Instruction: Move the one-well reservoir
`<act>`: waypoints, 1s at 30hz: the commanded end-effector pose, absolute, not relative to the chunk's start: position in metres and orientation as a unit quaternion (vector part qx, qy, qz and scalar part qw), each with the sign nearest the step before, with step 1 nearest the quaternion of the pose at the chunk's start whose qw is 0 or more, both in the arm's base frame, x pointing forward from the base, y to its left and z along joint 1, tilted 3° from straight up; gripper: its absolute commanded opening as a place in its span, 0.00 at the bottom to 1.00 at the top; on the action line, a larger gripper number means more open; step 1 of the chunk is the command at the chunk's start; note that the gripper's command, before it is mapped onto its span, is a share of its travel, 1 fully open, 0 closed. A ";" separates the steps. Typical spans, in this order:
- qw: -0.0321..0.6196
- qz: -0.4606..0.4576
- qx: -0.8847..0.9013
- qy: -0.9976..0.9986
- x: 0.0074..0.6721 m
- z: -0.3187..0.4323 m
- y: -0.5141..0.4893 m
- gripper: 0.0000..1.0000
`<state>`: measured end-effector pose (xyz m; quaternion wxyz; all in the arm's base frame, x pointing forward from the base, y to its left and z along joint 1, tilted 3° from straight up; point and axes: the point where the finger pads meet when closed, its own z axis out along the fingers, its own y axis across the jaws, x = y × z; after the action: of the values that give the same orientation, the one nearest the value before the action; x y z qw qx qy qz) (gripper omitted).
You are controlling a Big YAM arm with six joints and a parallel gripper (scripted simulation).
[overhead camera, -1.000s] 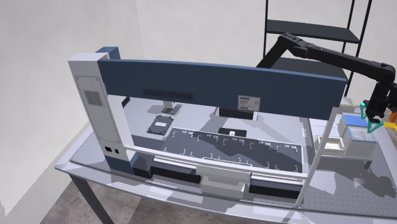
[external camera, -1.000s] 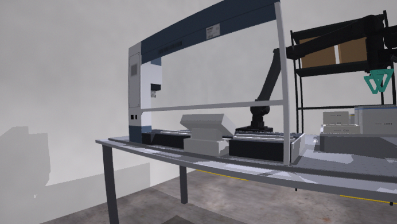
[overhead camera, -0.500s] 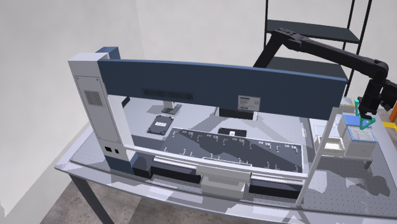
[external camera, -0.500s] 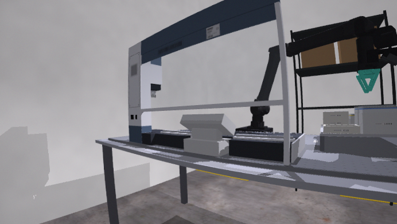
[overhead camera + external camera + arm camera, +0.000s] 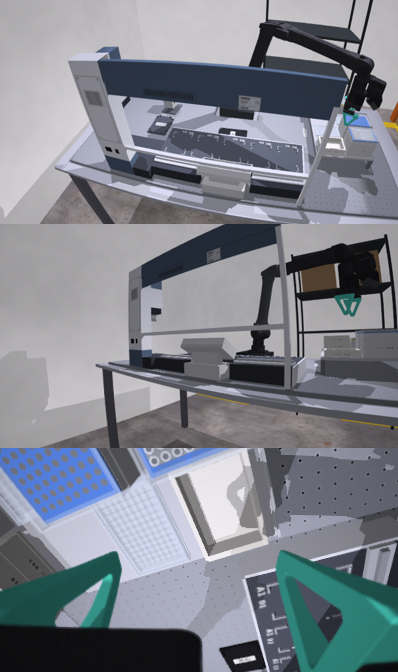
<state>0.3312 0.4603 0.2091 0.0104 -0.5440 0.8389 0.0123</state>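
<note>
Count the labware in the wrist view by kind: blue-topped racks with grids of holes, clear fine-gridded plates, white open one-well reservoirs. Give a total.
Blue-topped racks with grids of holes: 2 (both cut off by the top edge)
Clear fine-gridded plate: 1
White open one-well reservoir: 1
Total: 4

Outstretched arm (image 5: 316,43), wrist bent down, teal fingers spread wide.

Perforated grey table (image 5: 345,198) bearing liquid handler (image 5: 218,83), arm base (image 5: 260,351), apparently a low shelf (image 5: 369,159).
</note>
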 end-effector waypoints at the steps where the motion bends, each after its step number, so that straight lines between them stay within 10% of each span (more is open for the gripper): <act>1: 0.043 0.029 -0.489 0.871 0.338 0.237 0.444 1.00; 30: 0.034 0.033 -0.258 0.965 0.313 0.224 0.322 1.00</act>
<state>0.3057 0.3341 0.2043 0.0073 -0.3082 0.9511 0.0160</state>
